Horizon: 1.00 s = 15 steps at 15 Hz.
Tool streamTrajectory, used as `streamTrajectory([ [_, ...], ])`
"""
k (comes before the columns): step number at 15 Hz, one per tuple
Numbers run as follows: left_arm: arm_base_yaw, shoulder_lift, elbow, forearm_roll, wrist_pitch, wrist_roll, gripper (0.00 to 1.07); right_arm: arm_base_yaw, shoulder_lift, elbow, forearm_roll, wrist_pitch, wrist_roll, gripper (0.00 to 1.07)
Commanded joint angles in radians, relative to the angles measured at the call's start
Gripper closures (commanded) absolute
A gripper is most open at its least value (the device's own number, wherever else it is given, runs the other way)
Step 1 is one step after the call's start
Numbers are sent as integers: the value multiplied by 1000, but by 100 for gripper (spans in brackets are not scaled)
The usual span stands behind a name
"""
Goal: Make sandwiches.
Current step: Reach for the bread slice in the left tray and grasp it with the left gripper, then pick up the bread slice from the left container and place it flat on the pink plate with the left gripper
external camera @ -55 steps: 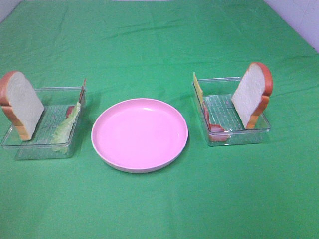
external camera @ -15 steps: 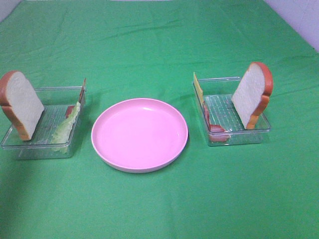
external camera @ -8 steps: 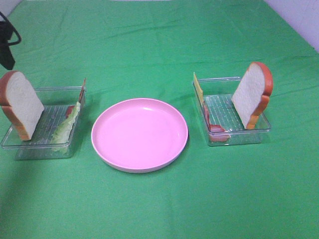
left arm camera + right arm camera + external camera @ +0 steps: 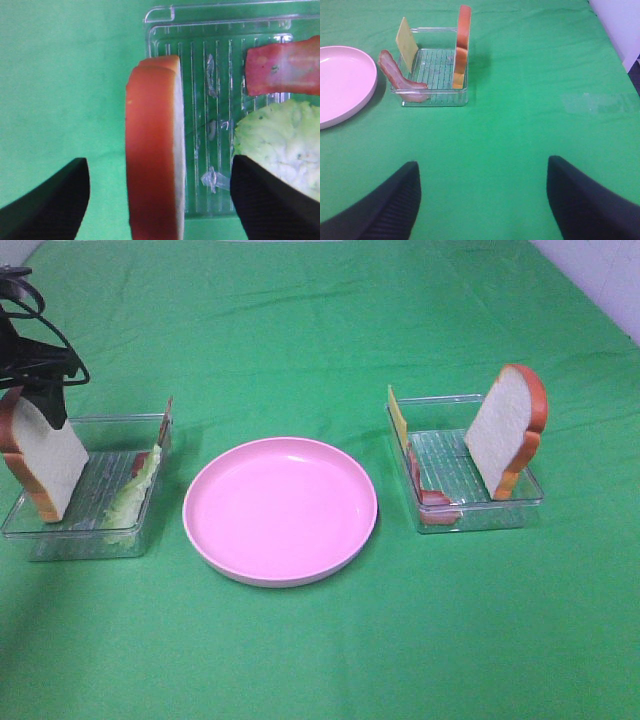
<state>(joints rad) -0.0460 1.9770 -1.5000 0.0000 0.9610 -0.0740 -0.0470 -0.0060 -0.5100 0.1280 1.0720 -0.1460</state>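
A toy bread slice [image 4: 48, 458] stands on edge in the left clear tray [image 4: 75, 540], beside pale lettuce [image 4: 133, 492] and a red strip [image 4: 140, 462]. My left gripper [image 4: 47, 400] hangs open just above that slice. In the left wrist view the bread's crust [image 4: 152, 150] lies between the two spread fingers [image 4: 47, 200], which do not touch it. The right tray [image 4: 480, 512] holds another upright bread slice [image 4: 505, 430], a yellow cheese square [image 4: 398, 420] and bacon [image 4: 433, 498]. My right gripper [image 4: 480, 205] is open over bare cloth, well short of that tray [image 4: 432, 95].
A round pink plate [image 4: 280, 510] with nothing on it sits between the two trays on the green cloth. The right wrist view shows the plate's rim [image 4: 367, 92] beside the tray, and the table's edge at the far right.
My left gripper has come into the exterior view from the top left and moved down over the left bread slice. Trays, plate and food have not moved.
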Motion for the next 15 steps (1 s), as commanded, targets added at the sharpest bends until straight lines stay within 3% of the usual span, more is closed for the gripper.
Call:
streamTrajectory([
  [1, -4, 12, -7, 0, -22, -29, 44, -4, -14, 4, 1, -10, -13, 39],
  [2, -4, 10, -7, 0, -28, -36, 49, -4, -14, 4, 1, -10, -13, 39],
  [3, -4, 10, -8, 0, -33, -39, 61, -4, -14, 4, 1, -10, -13, 39],
  [4, -4, 10, -8, 0, -34, -58, 86, -4, -14, 4, 1, -10, -13, 39],
  [7, -4, 10, -8, 0, -33, -61, 107, -4, -14, 4, 1, -10, -13, 39],
  [10, -4, -21, -9, -26, -17, -60, 107, -4, -14, 4, 1, -10, -13, 39],
  [15, -4, -295, -10, -94, 67, -50, 107, -4, -14, 4, 1, -10, -13, 39],
])
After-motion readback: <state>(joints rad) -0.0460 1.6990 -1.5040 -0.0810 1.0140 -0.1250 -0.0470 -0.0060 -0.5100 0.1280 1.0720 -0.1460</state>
